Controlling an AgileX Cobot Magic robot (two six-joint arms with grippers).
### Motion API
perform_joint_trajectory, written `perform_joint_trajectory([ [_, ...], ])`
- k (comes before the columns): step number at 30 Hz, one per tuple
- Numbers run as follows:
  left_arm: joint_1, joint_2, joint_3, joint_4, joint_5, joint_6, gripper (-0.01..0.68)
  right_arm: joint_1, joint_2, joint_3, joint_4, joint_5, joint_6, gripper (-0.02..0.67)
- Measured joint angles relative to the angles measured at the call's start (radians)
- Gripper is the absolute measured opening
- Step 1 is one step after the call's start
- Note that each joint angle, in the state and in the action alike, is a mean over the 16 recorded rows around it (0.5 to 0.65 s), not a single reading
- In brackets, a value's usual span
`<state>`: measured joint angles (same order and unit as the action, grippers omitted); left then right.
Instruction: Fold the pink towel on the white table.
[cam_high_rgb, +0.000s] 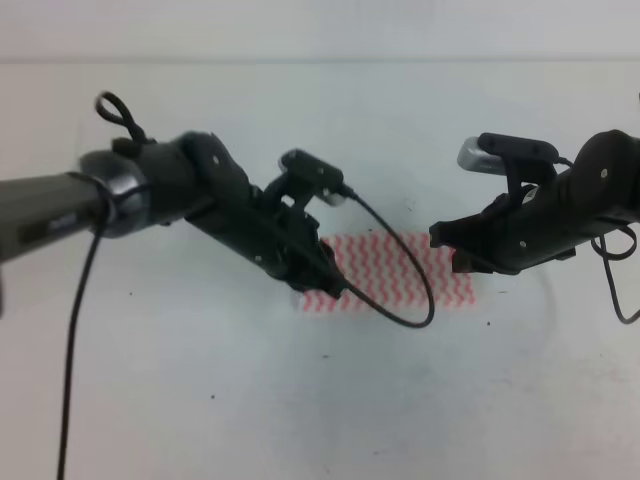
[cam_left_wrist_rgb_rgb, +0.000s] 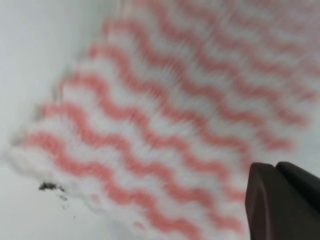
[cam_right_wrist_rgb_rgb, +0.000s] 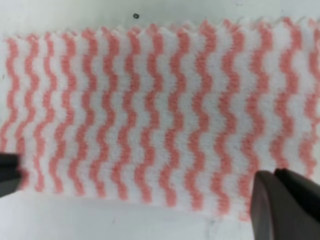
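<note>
- Nearest the high camera, bare white table (cam_high_rgb: 330, 410) runs flat and matte, flecked with a few tiny dark specks.
- Past that, the pink towel (cam_high_rgb: 395, 268) lies flat near the middle of the table, a thin rectangle of soft, fuzzy cloth, white with pink-red zigzag stripes and a pinked edge.
- The left gripper (cam_high_rgb: 325, 285) angles down onto the towel's left end, its tip at the near-left corner, apparently placed to take that corner for a fold.
- Its wrist view is blurred and shows one dark finger (cam_left_wrist_rgb_rgb: 282, 202) only, so whether this pincer is parted or pinched cannot be told.
- The right gripper (cam_high_rgb: 452, 250) reaches in low over the towel's right end, mirroring its partner, probably so both ends can be lifted together.
- In the right wrist view its dark fingers (cam_right_wrist_rgb_rgb: 287, 202) stand wide apart at the frame's two lower corners, spread across the cloth's near edge and clasping nothing.
- Farthest back, the tabletop meets a pale plain wall (cam_high_rgb: 320, 30).
- By this evidence no fold is made yet.
</note>
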<state>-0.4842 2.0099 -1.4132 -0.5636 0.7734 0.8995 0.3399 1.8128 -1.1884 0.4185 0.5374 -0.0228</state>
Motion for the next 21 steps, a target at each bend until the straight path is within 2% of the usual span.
perform_joint_trajectory([
  [12,0.0,0.004,-0.007,0.091,0.031,-0.087,-0.005,0.0,0.002,0.0,0.0,0.005,0.0,-0.018],
  [21,0.0,-0.003,-0.024,0.041,0.022,-0.068,-0.005,0.0,0.002,0.0,0.0,0.005,-0.001,-0.018],
])
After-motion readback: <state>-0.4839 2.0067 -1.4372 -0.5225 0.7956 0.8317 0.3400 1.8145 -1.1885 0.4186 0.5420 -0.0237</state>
